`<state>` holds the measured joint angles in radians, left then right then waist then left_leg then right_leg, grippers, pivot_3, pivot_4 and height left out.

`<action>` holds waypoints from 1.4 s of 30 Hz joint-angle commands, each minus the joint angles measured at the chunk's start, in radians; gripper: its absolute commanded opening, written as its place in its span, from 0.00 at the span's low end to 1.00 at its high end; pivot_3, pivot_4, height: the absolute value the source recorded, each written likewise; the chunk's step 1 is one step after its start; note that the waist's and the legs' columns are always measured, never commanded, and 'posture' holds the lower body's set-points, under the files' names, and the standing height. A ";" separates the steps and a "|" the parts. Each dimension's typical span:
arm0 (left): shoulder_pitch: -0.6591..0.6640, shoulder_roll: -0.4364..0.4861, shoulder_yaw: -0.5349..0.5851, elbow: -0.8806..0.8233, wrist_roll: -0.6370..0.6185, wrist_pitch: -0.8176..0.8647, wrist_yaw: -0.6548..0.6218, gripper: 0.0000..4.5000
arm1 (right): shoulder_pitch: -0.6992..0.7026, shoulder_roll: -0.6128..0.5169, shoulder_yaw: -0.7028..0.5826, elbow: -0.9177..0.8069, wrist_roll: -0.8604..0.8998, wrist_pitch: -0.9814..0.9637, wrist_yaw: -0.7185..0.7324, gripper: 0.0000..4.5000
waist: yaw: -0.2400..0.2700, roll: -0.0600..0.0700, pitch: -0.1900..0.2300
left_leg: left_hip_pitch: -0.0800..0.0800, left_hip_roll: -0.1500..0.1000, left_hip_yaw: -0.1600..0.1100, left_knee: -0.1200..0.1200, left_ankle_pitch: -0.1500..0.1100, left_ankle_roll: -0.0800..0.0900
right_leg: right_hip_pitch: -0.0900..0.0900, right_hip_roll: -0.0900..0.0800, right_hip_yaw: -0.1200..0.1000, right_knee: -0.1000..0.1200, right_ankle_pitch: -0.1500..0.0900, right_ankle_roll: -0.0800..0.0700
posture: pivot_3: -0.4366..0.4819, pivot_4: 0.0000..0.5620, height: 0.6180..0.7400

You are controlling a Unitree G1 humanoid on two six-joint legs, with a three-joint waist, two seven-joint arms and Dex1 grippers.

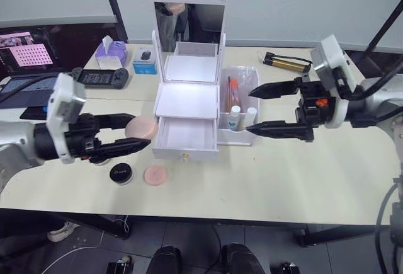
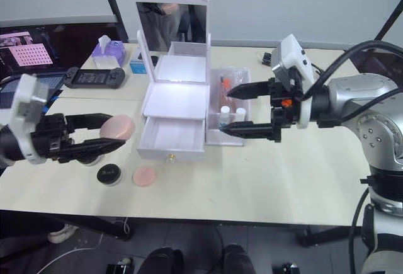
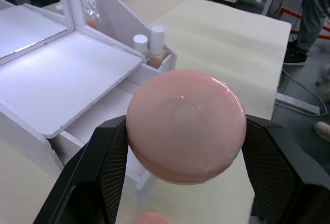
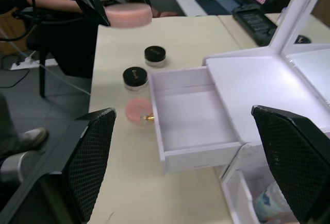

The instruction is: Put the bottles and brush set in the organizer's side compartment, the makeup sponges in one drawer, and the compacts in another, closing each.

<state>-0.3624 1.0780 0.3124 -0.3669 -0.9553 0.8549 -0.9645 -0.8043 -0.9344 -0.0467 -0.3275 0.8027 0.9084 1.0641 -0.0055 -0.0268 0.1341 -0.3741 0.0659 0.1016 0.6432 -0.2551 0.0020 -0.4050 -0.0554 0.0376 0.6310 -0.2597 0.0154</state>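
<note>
On the cream table (image 1: 283, 173), the white organizer (image 1: 187, 107) stands with its mirror (image 1: 189, 26) upright and its lower drawer (image 1: 186, 137) pulled out, bare inside. The left gripper (image 1: 129, 132) hovers just left of that drawer, its fingers (image 3: 103, 167) closed on a peach-pink makeup sponge (image 1: 141, 127). The second sponge (image 1: 155, 174) lies flat on the table in front of the drawer, beside a black-lidded jar (image 1: 121, 173) whose lid print is too small to read. In the side compartment (image 1: 239, 137) stand the two white-capped bottles (image 1: 235, 117) with the brush set (image 1: 233, 91) behind them. The right gripper (image 1: 252, 109) hangs beside that compartment, fingers spread wide apart and holding nothing.
</note>
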 commanded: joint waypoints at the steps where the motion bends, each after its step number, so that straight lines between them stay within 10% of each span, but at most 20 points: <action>1: -0.111 -0.013 -0.125 0.063 0.125 -0.074 -0.025 0.65 | -0.029 -0.034 0.025 -0.048 -0.044 0.016 -0.028 1.00 | 0.000 0.000 0.000 | 0.000 0.000 0.001 0.000 0.000 0.000 | 0.000 0.000 0.000 0.000 0.000 0.000 | 0.48 0.27 0.93; 11: -0.251 -0.129 -0.350 0.247 0.380 -0.307 -0.199 0.65 | -0.090 -0.060 0.038 -0.021 0.102 0.285 -0.021 1.00 | -0.002 0.000 0.000 | -0.002 0.001 0.006 0.000 0.000 0.000 | -0.002 0.001 0.002 0.000 0.000 0.000 | 0.48 0.27 0.93; 39: -0.317 -0.247 -0.399 0.411 0.563 -0.353 -0.259 0.65 | -0.126 -0.033 0.026 0.016 0.102 0.291 -0.057 1.00 | -0.006 0.000 0.000 | -0.004 0.001 0.005 0.002 0.000 0.000 | -0.003 0.000 0.001 0.001 0.000 0.000 | 0.48 0.27 0.93; 42: -0.318 -0.257 -0.396 0.407 0.549 -0.329 -0.262 0.93 | -0.128 -0.031 0.029 0.020 0.092 0.286 -0.057 1.00 | -0.006 0.000 0.000 | -0.004 0.001 0.005 0.002 0.000 0.000 | -0.003 0.000 0.001 0.001 0.000 0.000 | 0.48 0.27 0.93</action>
<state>-0.6586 0.8217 -0.1114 0.0507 -0.3916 0.5118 -1.2211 -0.9065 -0.9616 -0.0030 -0.3033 0.9024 1.2197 1.0008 -0.0114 -0.0271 0.1339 -0.3784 0.0669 0.1062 0.6452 -0.2550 0.0025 -0.4081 -0.0554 0.0386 0.6321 -0.2594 0.0154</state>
